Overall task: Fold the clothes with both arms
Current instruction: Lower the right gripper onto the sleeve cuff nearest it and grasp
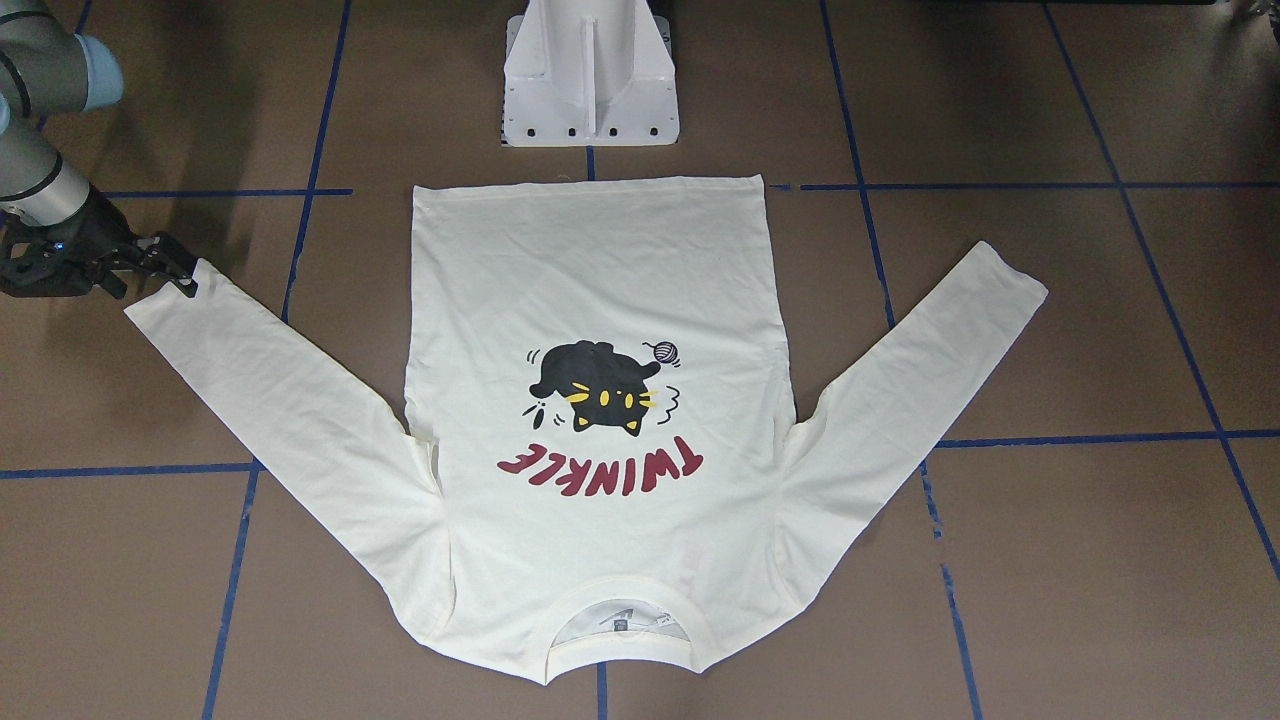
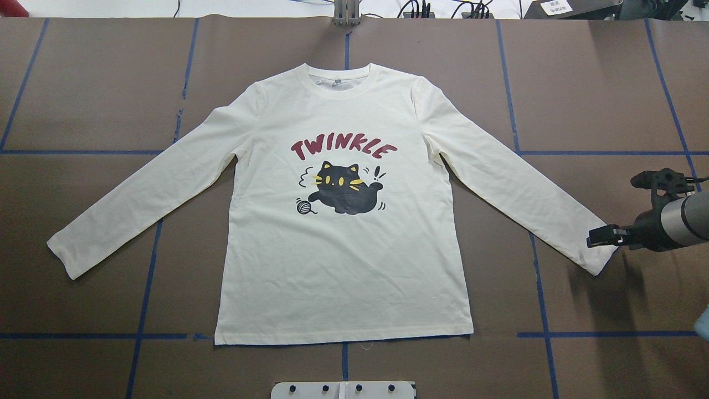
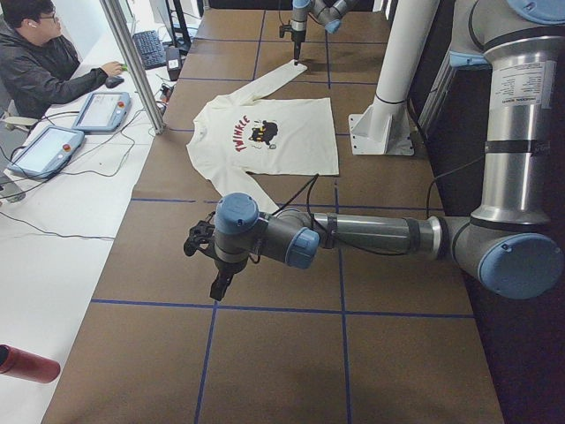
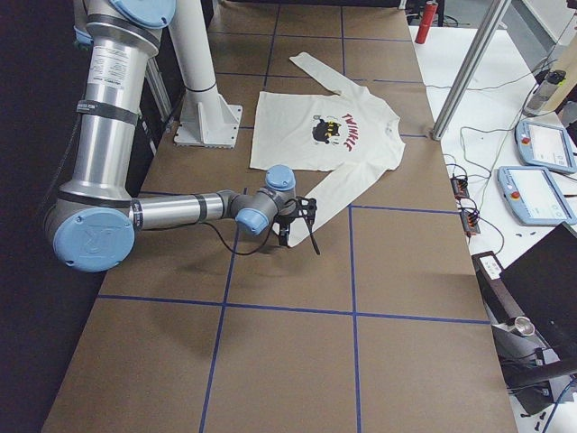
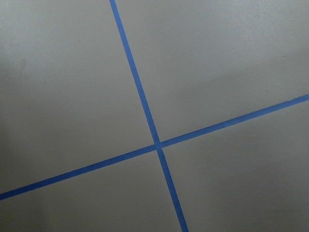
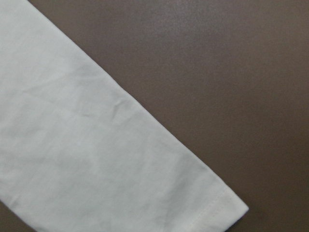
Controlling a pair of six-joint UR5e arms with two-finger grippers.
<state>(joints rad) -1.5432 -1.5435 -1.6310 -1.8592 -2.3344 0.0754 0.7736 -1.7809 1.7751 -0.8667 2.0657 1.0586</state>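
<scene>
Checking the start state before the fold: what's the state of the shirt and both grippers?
Shirt: flat, print up, sleeves spread, unfolded.
Right gripper: jaws open, at a sleeve cuff, holding nothing.
Left gripper: off the shirt, over bare table; jaws cannot be judged.

The left arm [image 3: 380, 234] and the right arm [image 4: 180, 209] are built of grey metal tubes; the joints [image 3: 305, 248] are capped in light blue, and black cables [image 3: 306, 183] are strung alongside.
</scene>
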